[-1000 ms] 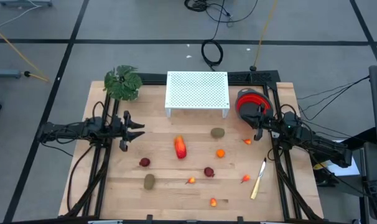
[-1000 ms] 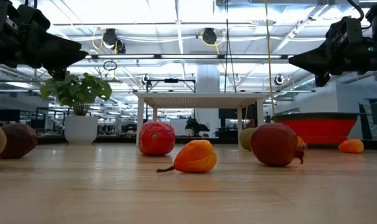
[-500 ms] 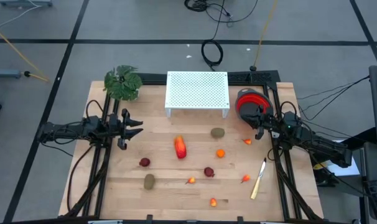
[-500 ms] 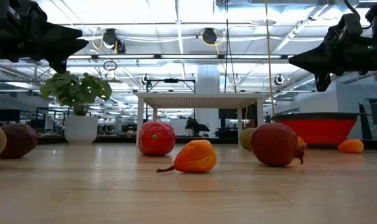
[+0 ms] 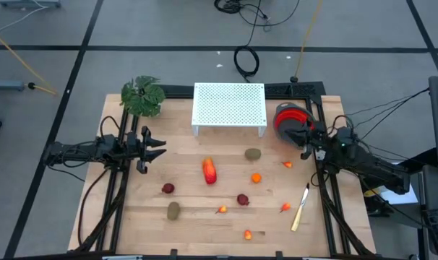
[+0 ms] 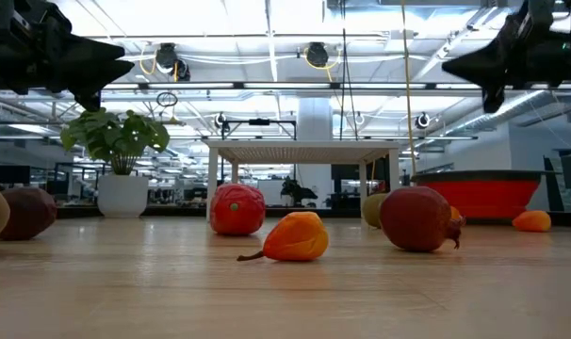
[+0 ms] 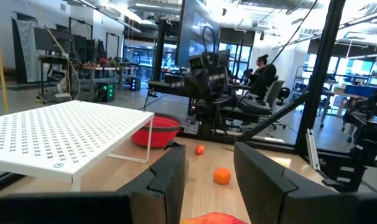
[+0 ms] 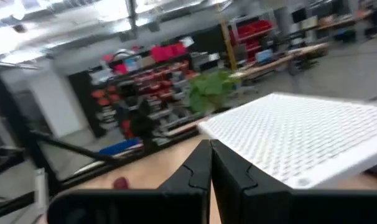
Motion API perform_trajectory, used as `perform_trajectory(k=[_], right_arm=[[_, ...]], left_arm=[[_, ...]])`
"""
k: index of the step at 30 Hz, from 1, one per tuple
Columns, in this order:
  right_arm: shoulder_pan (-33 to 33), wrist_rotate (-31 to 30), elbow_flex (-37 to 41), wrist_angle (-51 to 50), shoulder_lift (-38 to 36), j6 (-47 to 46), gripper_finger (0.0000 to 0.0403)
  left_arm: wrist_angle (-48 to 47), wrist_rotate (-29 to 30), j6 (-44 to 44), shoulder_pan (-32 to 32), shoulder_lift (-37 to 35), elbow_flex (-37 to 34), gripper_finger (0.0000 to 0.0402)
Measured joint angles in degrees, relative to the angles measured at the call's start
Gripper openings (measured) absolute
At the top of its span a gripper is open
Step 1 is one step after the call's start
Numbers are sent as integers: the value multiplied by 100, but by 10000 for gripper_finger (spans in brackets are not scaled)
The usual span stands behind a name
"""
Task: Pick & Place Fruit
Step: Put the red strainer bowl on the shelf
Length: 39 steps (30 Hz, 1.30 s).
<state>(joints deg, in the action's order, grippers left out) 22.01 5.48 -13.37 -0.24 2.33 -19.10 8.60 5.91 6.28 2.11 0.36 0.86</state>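
Across the desk's [image 5: 132, 217] middle the fruit [image 5: 209, 172] lies scattered, between left gripper [image 5: 161, 146], partly open and empty, and right gripper [image 5: 301, 139], closed, empty.

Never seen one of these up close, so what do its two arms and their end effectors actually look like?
Both arms are matte black, slim and jointed, with dark cables running along them. The left end effector and right end effector each end in two tapered, pointed black fingers. No coloured markings show on either.
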Motion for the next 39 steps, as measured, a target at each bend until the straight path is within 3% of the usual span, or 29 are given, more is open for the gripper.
perform_trajectory(k=[4, 9, 14, 26, 35, 39], right_arm=[[1, -862, -942, -1469, 532, 390, 0], [1, -2396, -2175, -3467, 1471, 501, 0], [4, -3245, -3017, -4940, 2495, 435, 0], [522, -3271, -3378, -6530, 4294, 27, 17], [1184, -3218, -3383, -6671, 4367, -13, 110], [1550, -2803, -3383, -6846, 4375, -304, 160]], left_arm=[[-1, -5, 2, 0, 0, 0, 136], [-2, -4, 2, 1, 0, 4, 136], [-7, -2, 0, 0, 0, 4, 136], [-33, 9, -4, 1, 0, 6, 136], [-106, 10, -11, 1, 0, 7, 136], [-223, 11, -11, 0, 0, 7, 136]])
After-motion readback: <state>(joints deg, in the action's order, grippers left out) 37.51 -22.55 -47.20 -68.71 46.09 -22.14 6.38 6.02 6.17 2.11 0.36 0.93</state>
